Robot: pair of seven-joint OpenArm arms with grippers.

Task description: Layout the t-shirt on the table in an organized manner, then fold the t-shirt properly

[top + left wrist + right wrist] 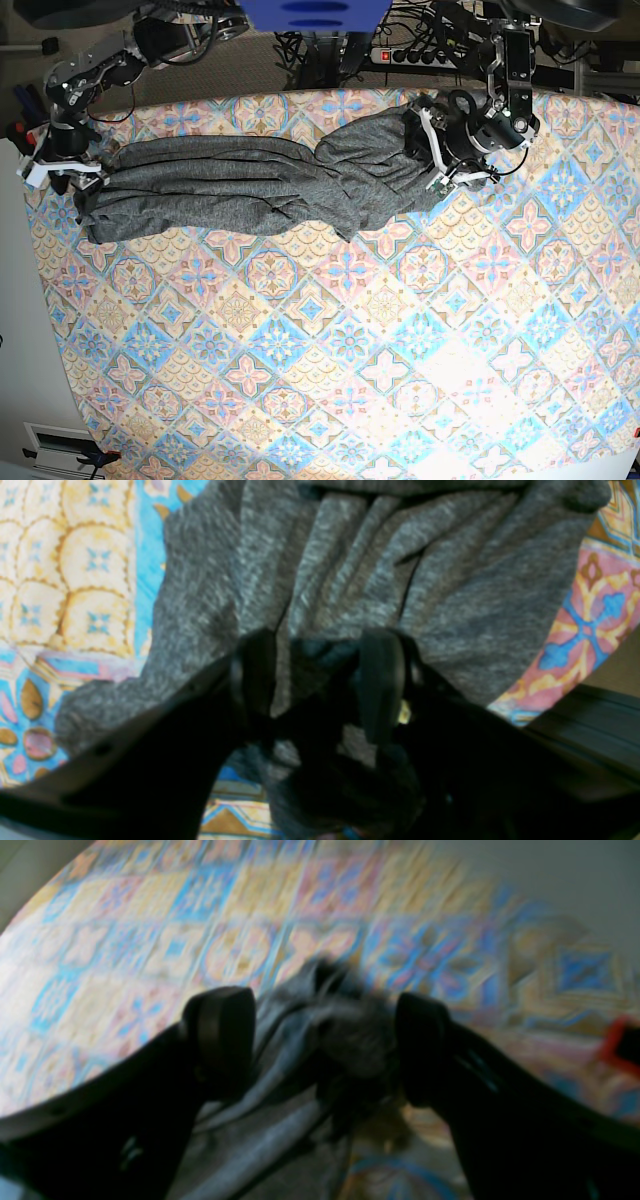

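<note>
The left end effector (320, 680) was part open around a bunched edge of the grey t-shirt (260, 185). The right end effector (320, 1040) stood wide around another bunch. The shirt lay stretched and wrinkled along the worktop's (350, 330) far edge.

I am working in a robotics lab or test room, not a home. My two black arms are mounted at the far edge of a wide worktop (340, 380) dressed in a pastel tile-patterned cloth, and behind them a power strip (415, 55) lies among tangled black cables (440, 30) on a plain carpeted floor (260, 75). A blue mount (315, 15) stands between my arms, with more rig hardware at the frame's upper corners.
</note>
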